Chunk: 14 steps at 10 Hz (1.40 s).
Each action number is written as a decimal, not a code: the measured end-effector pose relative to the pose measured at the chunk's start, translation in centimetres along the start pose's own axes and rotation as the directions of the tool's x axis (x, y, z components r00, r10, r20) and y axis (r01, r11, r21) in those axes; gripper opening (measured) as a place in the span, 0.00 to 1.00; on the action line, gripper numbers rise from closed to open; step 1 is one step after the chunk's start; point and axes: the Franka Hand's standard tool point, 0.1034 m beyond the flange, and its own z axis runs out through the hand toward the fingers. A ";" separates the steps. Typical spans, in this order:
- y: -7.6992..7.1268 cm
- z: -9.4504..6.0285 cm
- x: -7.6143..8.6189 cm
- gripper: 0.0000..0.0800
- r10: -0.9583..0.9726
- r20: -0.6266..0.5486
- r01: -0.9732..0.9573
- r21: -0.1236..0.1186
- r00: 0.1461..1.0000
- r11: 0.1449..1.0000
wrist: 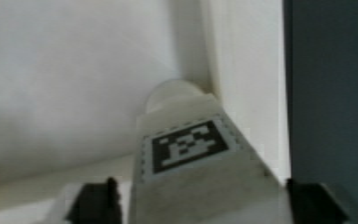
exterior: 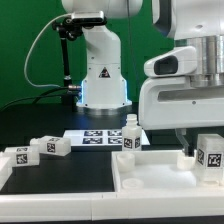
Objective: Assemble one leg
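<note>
My gripper (exterior: 206,140) is at the exterior view's right, over the right end of the large white tray-like square top (exterior: 150,178). It is closing on a leg (exterior: 211,157), a short white peg with a black-and-white tag, upright at the top's right side. In the wrist view the leg (wrist: 190,140) fills the gap between my two dark fingers (wrist: 98,202) and points at the top's raised wall (wrist: 197,50). Whether the leg's lower end touches the top is hidden.
Another leg (exterior: 128,136) stands at the top's far edge. Two more legs (exterior: 17,157) (exterior: 51,147) lie on the black table at the exterior view's left. The marker board (exterior: 97,136) lies before the robot base (exterior: 101,85). Dark table (wrist: 336,90) shows beside the top's wall.
</note>
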 end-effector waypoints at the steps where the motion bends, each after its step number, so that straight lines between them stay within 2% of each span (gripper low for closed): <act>1: 0.1 0.0 0.1 0.36 0.119 -0.001 -0.119 0.000 0.993 0.993; 3: 0.1 0.0 0.1 0.36 0.363 -0.005 -0.363 -0.002 0.932 0.932; 4: 0.2 0.0 0.1 0.36 0.504 -0.010 -0.504 -0.001 0.863 0.863; 6: 0.6 0.2 0.1 0.36 0.786 0.020 -0.786 0.032 0.618 0.618; 7: 0.7 0.2 0.0 0.36 0.852 0.036 -0.853 0.038 0.522 0.521; 9: 0.7 0.2 0.0 0.36 0.828 0.034 -0.828 0.039 0.560 0.559; 10: 0.7 0.1 0.0 0.36 0.769 0.028 -0.769 0.034 0.639 0.638; 11: 0.6 -0.1 0.0 0.36 0.596 0.033 -0.597 0.020 0.802 0.802; 12: 0.1 -0.3 -0.1 0.63 0.431 0.056 -0.432 0.005 0.901 0.902; 13: -0.1 -0.3 -0.3 0.63 0.352 0.085 -0.353 -0.005 0.932 0.936; 14: -0.3 -0.5 0.0 0.78 0.331 0.060 -0.332 0.011 0.942 0.943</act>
